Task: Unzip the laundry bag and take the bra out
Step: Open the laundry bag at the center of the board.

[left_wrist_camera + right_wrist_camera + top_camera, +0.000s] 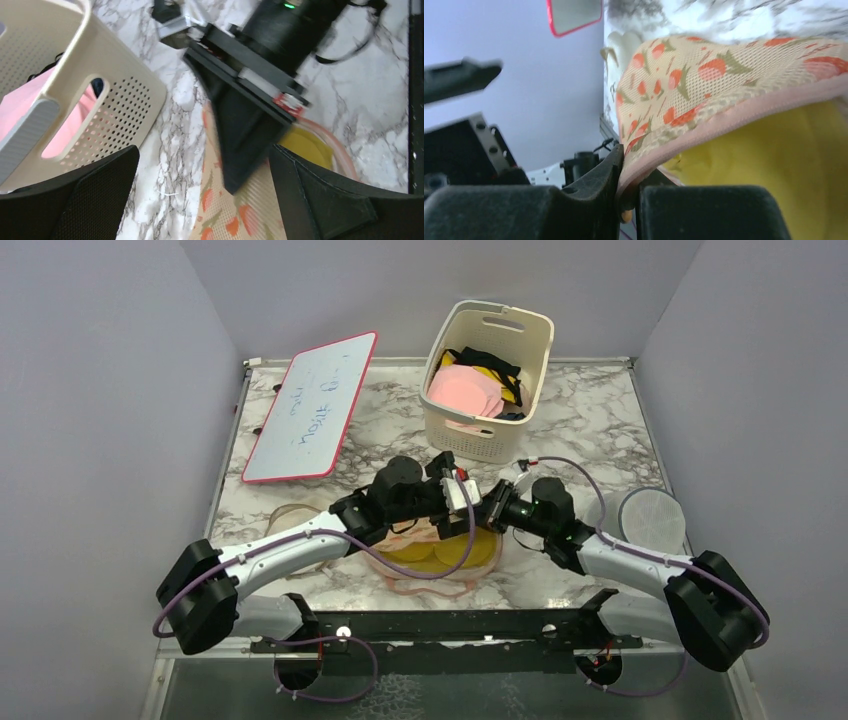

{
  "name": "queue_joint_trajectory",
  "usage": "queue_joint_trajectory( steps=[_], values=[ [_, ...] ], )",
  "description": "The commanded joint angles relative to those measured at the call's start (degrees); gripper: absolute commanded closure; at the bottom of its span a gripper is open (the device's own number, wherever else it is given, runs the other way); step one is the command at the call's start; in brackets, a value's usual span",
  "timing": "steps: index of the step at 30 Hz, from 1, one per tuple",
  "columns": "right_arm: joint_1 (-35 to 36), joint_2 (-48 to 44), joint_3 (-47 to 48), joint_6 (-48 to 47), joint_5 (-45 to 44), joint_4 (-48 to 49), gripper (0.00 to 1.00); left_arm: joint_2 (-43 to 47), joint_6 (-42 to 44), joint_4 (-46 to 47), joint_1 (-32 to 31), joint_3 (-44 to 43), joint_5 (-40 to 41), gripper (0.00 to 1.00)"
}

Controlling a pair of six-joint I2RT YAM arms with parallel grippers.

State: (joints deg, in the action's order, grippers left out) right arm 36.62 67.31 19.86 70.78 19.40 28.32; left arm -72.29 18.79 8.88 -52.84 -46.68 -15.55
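Note:
The laundry bag (432, 578), beige with orange carrot prints and pink zip edging, lies at the table's near middle. It is partly open and the mustard-yellow bra (452, 552) shows inside. My right gripper (492, 508) is shut on the bag's pink zip edge (724, 120) and lifts the upper flap (704, 75) off the bra (774, 165). My left gripper (458, 492) is open just beside it. In the left wrist view its fingers (325, 200) stand wide apart over the flap (235, 210), with the right gripper's dark finger between them and a bit of the bra (306, 147) behind.
A cream slotted basket (520, 345) with pink and black garments stands at the back, close to the left gripper (125, 95). A red-framed whiteboard (310, 405) lies at the back left. A white round mesh cylinder (648, 520) sits at the right.

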Motion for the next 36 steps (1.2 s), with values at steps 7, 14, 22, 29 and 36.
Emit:
queue_joint_trajectory(
  steps=[7, 14, 22, 29, 36],
  values=[
    [-5.2, 3.2, 6.2, -1.5, 6.6, -7.7, 0.81, 1.2, 27.9, -8.8, -7.3, 7.4, 8.5, 0.01],
    [-5.5, 2.4, 7.2, -3.6, 5.9, -9.8, 0.75, -1.5, 28.3, -10.6, -7.0, 5.4, 22.0, 0.13],
    [-5.9, -1.4, 13.3, -17.8, 0.4, -24.1, 0.36, 4.4, 26.0, -5.9, -0.5, 6.8, 24.4, 0.73],
    [-5.9, -2.9, 22.0, -33.0, -0.9, -38.4, 0.24, -2.8, 21.9, -2.8, 3.1, 3.1, 28.2, 0.86],
    [-5.9, -7.0, 26.3, -43.3, -2.1, -47.5, 0.21, -10.8, 12.3, -3.7, 12.0, -4.8, 26.4, 0.71]
  ],
)
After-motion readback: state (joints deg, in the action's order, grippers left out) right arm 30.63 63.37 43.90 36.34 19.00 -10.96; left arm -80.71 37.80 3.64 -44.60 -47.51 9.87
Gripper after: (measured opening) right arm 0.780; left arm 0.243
